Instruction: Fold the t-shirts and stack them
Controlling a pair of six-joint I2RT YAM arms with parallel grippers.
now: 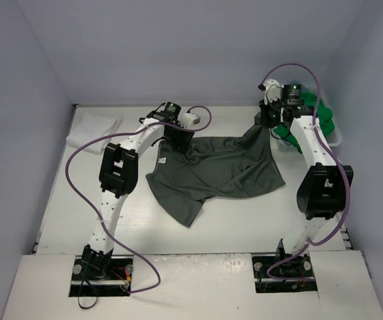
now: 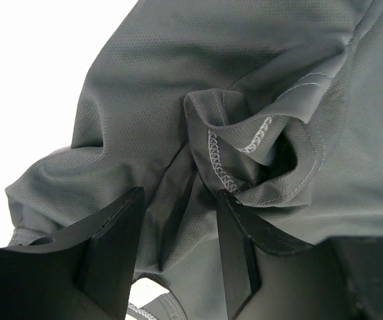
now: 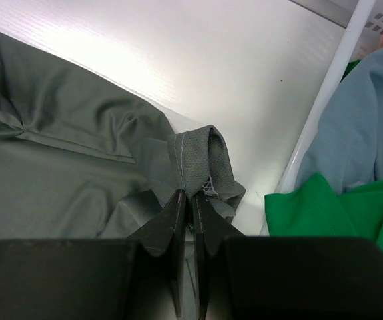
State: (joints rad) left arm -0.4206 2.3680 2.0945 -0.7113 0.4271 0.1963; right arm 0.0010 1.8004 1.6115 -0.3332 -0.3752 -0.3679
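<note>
At the far right edge of your table point(image 1: 238, 223), the white lattice basket point(image 3: 326, 100) stands just beside the right arm's working spot. A bright green t-shirt point(image 3: 324, 213) and a teal-blue t-shirt point(image 3: 368, 113) are heaped inside it, and its rim rises close to the fingers. In the far left corner, well apart from both arms, lies a white t-shirt point(image 1: 92, 128). Purple cables loop over each arm.

The dark grey t-shirt point(image 1: 221, 170) lies spread and rumpled across the middle of the table, between your two arms. One sleeve trails toward the near side.

Your right gripper point(image 3: 191, 200) is at the shirt's far right corner, beside the basket. Its jaws are pressed almost together, pinching a folded-over loop of stitched hem that stands up above the fingertips.

Your left gripper point(image 2: 178, 223) is at the shirt's far left corner. Its jaws stand about halfway apart, with a crumpled fold of grey cloth and a stitched edge sitting in the gap. The cloth touches the right-hand finger point(image 2: 234, 257). The jaws have not closed on it.
</note>
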